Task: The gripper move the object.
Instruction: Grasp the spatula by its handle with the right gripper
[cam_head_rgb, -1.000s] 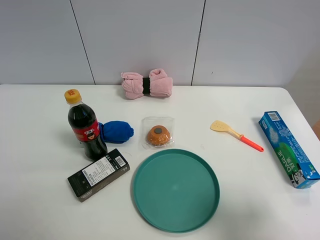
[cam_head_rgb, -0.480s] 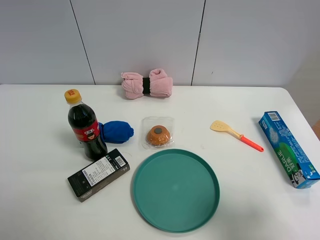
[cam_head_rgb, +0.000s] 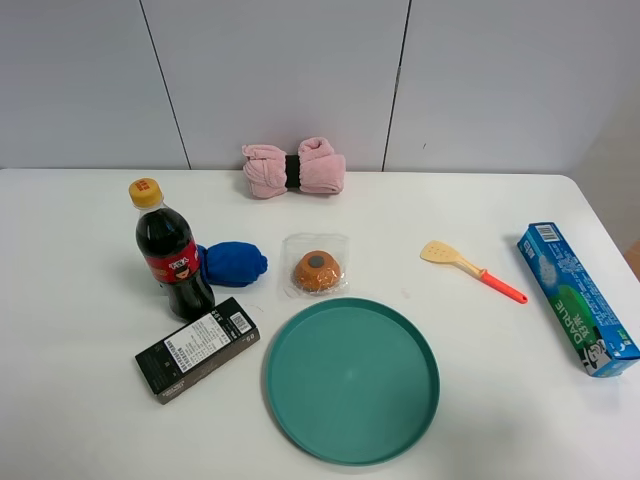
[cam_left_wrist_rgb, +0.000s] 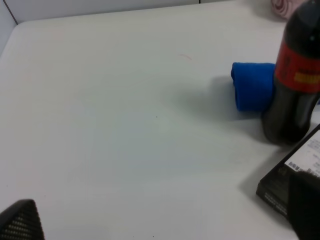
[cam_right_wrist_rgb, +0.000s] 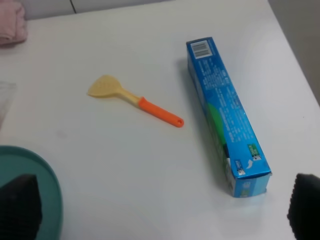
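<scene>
The toy spatula (cam_head_rgb: 471, 266), with a tan slotted blade and a thin orange-red handle, lies flat on the white table right of the green plate (cam_head_rgb: 351, 380). It also shows in the right wrist view (cam_right_wrist_rgb: 134, 100), well ahead of my right gripper (cam_right_wrist_rgb: 161, 210). Only that gripper's two black fingertips (cam_right_wrist_rgb: 18, 205) show, wide apart with nothing between them. My left gripper (cam_left_wrist_rgb: 162, 217) is also open and empty, over bare table near the cola bottle (cam_left_wrist_rgb: 296, 75). Neither arm shows in the high view.
A blue toothpaste box (cam_head_rgb: 577, 297) lies near the right table edge. A packaged orange-brown round item (cam_head_rgb: 316, 266), a blue cloth (cam_head_rgb: 233, 264), a cola bottle (cam_head_rgb: 172, 249), a black box (cam_head_rgb: 197, 349) and a pink towel roll (cam_head_rgb: 294, 168) stand left and behind.
</scene>
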